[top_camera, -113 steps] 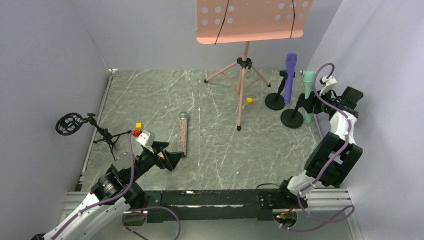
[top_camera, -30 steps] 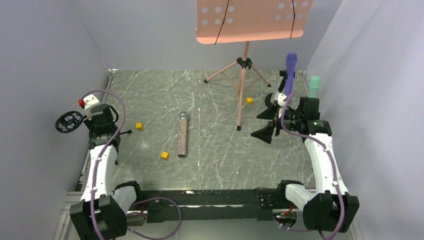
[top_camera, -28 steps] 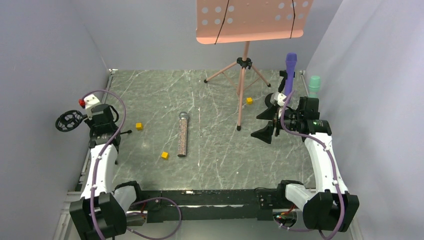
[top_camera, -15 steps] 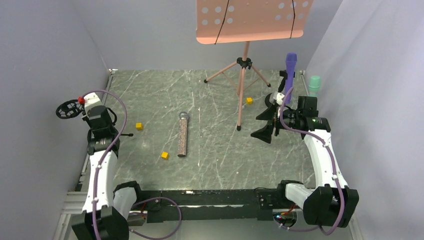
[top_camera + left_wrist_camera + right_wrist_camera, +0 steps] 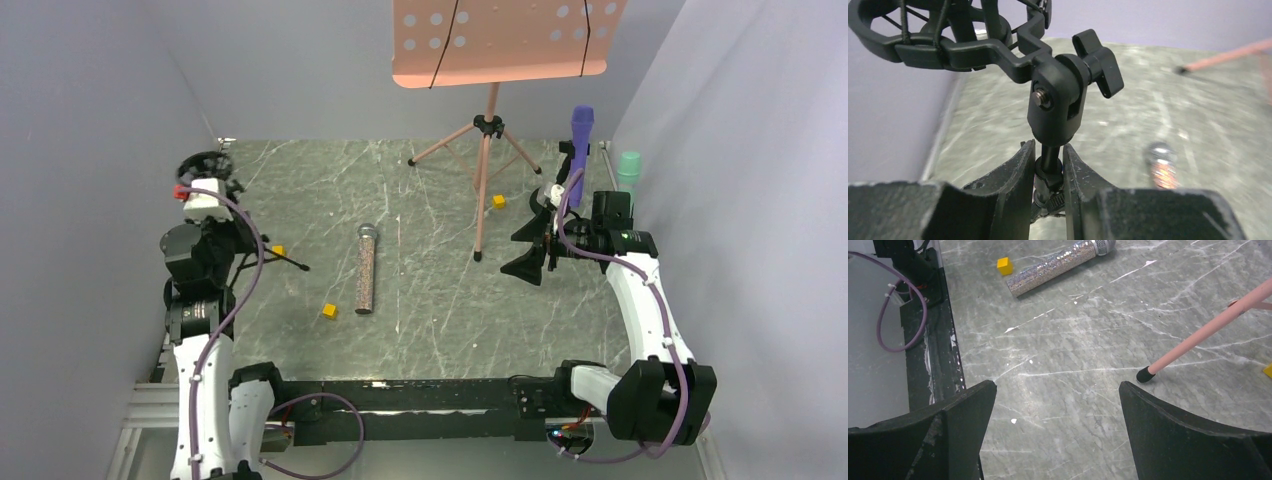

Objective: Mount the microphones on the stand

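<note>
My left gripper (image 5: pixel 222 226) is shut on the thin stem of the small black tripod stand (image 5: pixel 207 161). Its ring mount (image 5: pixel 948 35) sits above the fingers (image 5: pixel 1015 170), and its legs (image 5: pixel 288 263) hang over the table's left side. The glittery microphone (image 5: pixel 366 268) lies flat at mid-table and shows in both wrist views (image 5: pixel 1160 170) (image 5: pixel 1058 265). At the back right, the purple microphone (image 5: pixel 580 148) stands upright in a holder. The mint-green microphone (image 5: pixel 628 168) is partly hidden behind my right arm. My right gripper (image 5: pixel 530 250) (image 5: pixel 1057 386) hangs open over bare table.
A pink music stand (image 5: pixel 487 120) rises at the back centre, one foot (image 5: pixel 1145 374) near my right gripper. Small yellow cubes (image 5: pixel 278 251) (image 5: pixel 328 311) (image 5: pixel 498 201) lie scattered on the table. Grey walls close in on the left, back and right.
My left gripper closed on the stand's stem and swung it up and toward the back, away from the left wall. The right arm has moved away from the mint-green microphone toward mid-table.
</note>
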### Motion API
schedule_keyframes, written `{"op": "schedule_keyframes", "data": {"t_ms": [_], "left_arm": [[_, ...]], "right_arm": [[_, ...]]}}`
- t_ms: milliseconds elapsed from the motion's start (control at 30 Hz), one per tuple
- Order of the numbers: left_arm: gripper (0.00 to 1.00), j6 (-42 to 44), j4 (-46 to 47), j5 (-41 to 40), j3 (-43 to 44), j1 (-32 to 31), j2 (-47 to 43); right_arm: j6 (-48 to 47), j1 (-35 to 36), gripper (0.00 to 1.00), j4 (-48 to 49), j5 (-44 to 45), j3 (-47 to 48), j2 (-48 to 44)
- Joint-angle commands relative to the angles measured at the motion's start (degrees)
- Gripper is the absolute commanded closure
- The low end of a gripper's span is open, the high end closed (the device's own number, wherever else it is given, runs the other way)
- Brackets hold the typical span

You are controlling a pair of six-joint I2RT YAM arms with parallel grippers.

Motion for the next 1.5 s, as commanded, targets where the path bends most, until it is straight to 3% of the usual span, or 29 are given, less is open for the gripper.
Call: {"op": "schedule_keyframes", "data": {"t_ms": [0,100,233,400,567,867,1200,1367,1467], "left_arm": [[1.0,-0.7,4.6,26.8,4.4,-3.2,-1.5],[1.0,-1.9,7.6,34.2,2.7,-8.6,-1.8],[1.0,-2.2,13.0,38.5,0.9,-21.3,-0.2],[1.0,-0.3,17.8,38.6,2.4,-36.5,7.2],[1.0,2.5,24.8,36.5,3.1,-47.4,17.8],[1.0,2.6,41.9,38.4,5.7,-55.9,35.6],[1.0,5.6,51.6,35.9,0.6,-58.9,40.9],[0.66,4.2,54.9,30.8,-5.4,-58.9,39.8],[0.54,3.7,55.6,28.9,-7.9,-58.9,38.3]], "right_arm": [[-1.2,0.3,0.0,0.3,-0.2,2.1,0.3],[-1.3,0.3,0.0,0.3,0.3,2.1,0.7],[-1.2,0.3,0.0,0.6,1.1,2.0,0.9],[-1.2,0.1,0.0,0.9,1.9,2.0,1.6],[-1.4,-0.6,0.0,0.8,2.1,2.0,2.0],[-1.7,-1.7,0.0,0.7,2.1,1.9,2.4],[-2.0,-1.8,0.0,0.6,2.6,1.9,2.9],[-2.3,-1.8,0.0,0.3,2.7,2.0,3.3],[-2.3,-1.9,0.0,0.3,2.8,2.0,3.4]]}}
